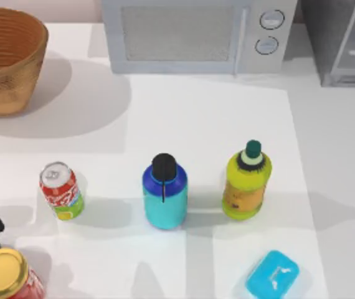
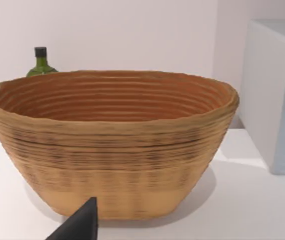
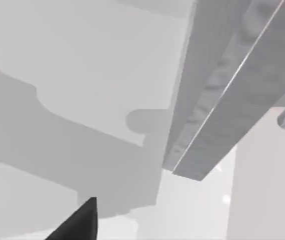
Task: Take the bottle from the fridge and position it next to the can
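stands upright near the table's middle: the bottle, teal with blue shoulder, black cap and thin black strap, long axis vertical, already outside the fridge, which sits at the far right corner with its pale-framed glass door. left of it, apart by a wide gap, stands the can, red with green lower band, white script too small to read, silver pull-tab top. on the other side, near the bottle, stands a yellow-green bottle whose orange label carries no legible writing. looks, as a judgement, not close to finished, with no bottle set next to the can yet.

hangs at the top view's left edge, beside the red jar with gold lid: a dark part of the left arm, nearer to the can and bottle. shows one dark fingertip of the left gripper before the woven basket, with a green glass bottle behind; cannot tell whether spread or pressed together. shows one dark fingertip of the right gripper below the fridge's door edge; cannot tell there either.

no brand readable on the microwave or the blue box.
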Robot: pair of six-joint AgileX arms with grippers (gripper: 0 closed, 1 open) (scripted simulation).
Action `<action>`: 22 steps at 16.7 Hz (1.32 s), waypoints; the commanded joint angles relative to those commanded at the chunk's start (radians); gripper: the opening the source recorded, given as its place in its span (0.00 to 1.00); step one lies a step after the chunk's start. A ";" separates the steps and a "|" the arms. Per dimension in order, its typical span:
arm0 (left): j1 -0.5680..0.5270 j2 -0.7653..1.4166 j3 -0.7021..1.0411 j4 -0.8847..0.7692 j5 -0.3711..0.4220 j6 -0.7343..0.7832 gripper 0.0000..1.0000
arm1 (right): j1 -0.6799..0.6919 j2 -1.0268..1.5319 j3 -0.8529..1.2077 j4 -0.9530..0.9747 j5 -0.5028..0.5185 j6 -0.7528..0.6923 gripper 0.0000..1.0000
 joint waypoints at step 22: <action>0.000 0.000 0.000 0.000 0.000 0.000 1.00 | -0.048 0.334 0.061 0.237 -0.051 0.144 1.00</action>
